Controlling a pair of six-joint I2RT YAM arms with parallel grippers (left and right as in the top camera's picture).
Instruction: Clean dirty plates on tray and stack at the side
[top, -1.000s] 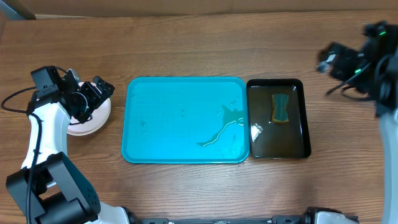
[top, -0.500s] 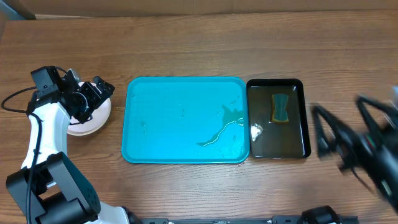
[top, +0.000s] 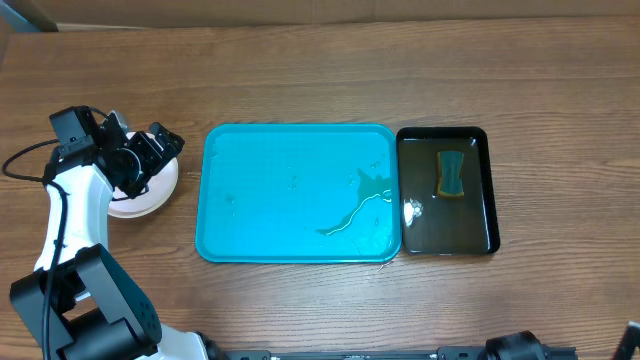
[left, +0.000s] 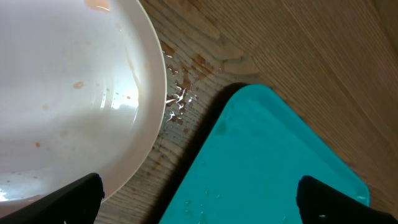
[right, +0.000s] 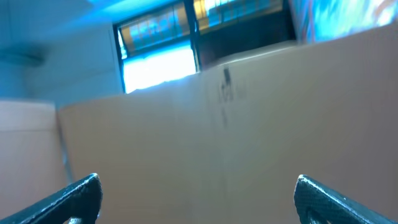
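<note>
The turquoise tray (top: 270, 160) lies mid-table with no plates on it, only a streak of water (top: 355, 208). A white plate (top: 140, 200) rests on the wood left of the tray, partly hidden under my left gripper (top: 150, 155). In the left wrist view the plate (left: 62, 93) shows small orange specks, and the tray's corner (left: 267, 162) lies beside it. My left gripper (left: 199, 199) is open above the gap between them, holding nothing. My right gripper (right: 199, 199) is open and empty, facing a cardboard surface, out of the overhead view.
A black tray (top: 482, 140) of dark liquid with a blue-and-yellow sponge (top: 452, 173) in it sits against the turquoise tray's right side. Water drops (left: 177, 102) wet the wood between plate and tray. A cable (top: 20, 160) runs off the left edge.
My right arm swept from the upper right down the right side and out of the overhead view. The left arm, plate and trays have not moved.
</note>
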